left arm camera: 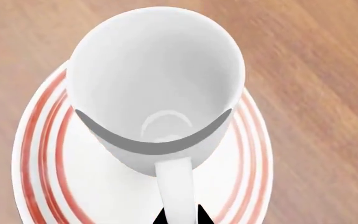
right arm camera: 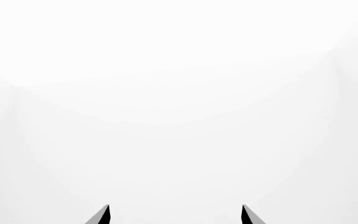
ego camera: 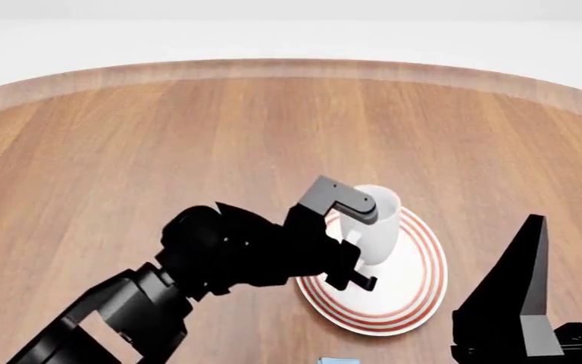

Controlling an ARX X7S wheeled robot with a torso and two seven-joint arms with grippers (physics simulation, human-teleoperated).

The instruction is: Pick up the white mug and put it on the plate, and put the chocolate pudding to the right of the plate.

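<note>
**A:** Wood tabletop (ego camera: pixel 170 136), round edge, white void behind. What's on the left?

**B:** Left arm (ego camera: pixel 200 265) reaches in from lower left. Left gripper (left arm camera: pixel 182 215) is clamped on the handle (left arm camera: pixel 175 186) of the white mug (left arm camera: pixel 154 79); the two dark fingertips sit tight on either side of it in the left wrist view.

**A:** Mug position?

**B:** Upright, over the plate (ego camera: pixel 412 292), on the far part of it, not centred. Can't tell whether its base touches. Red rings show around it on the left and right in the wrist view.

**A:** Pudding?

**B:** Only a blue sliver (ego camera: pixel 338 360) at the bottom edge of the head view, near side of the plate. Can't confirm it's the carton.

**A:** Right side?

**B:** Right arm (ego camera: pixel 518 303) is raised at lower right, well apart from the plate. Right gripper (right arm camera: pixel 175 215) has its fingertips spread wide, nothing between them, facing blank white.
</note>
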